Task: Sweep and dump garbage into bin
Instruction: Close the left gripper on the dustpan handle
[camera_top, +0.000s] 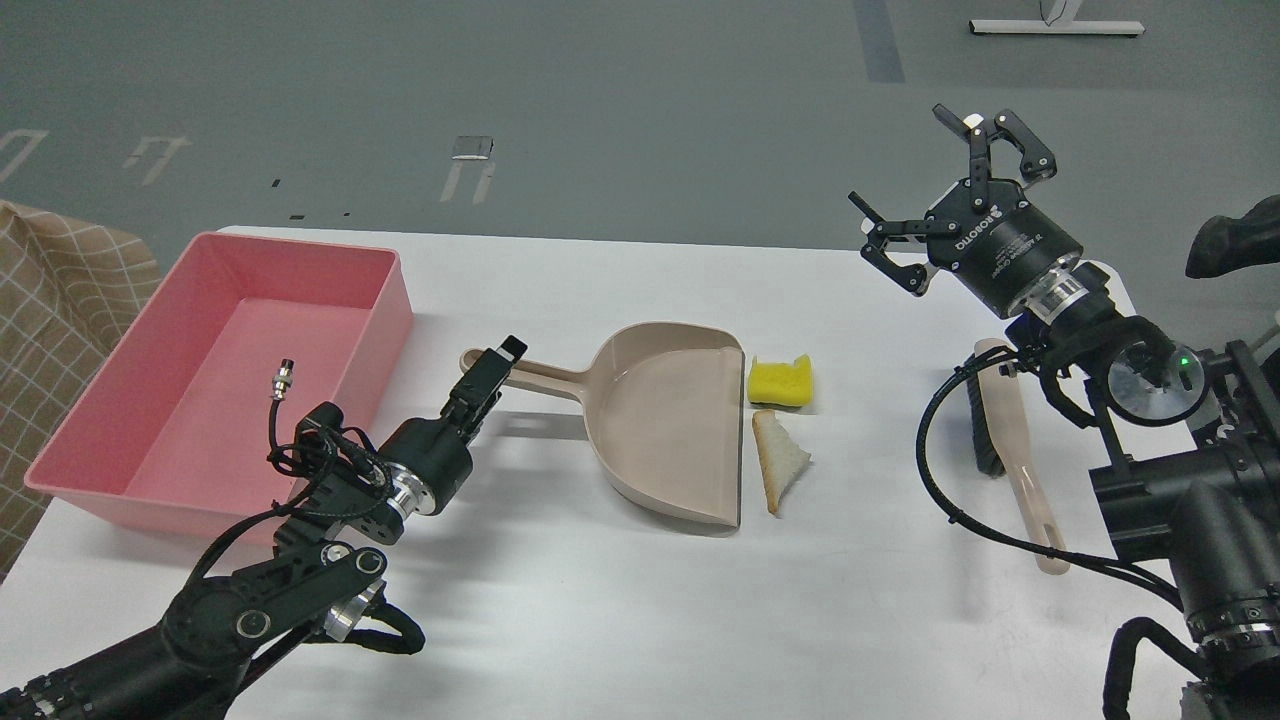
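The yellow sponge chunk (781, 381) and the triangular bread slice (778, 460) lie on the white table (700, 610), right at the open mouth of the beige dustpan (670, 420). The dustpan's handle points left toward the pink bin (395, 310), which looks empty. My left gripper (497, 362) is at the far end of the dustpan handle and overlaps it; its fingers show as one dark shape. My right gripper (918, 162) is open and empty, raised above the table's far right edge.
A beige brush with black bristles (1012, 440) lies on the table at the right, partly under my right arm. A checked brown cloth (50, 300) is beside the bin, off the table's left edge.
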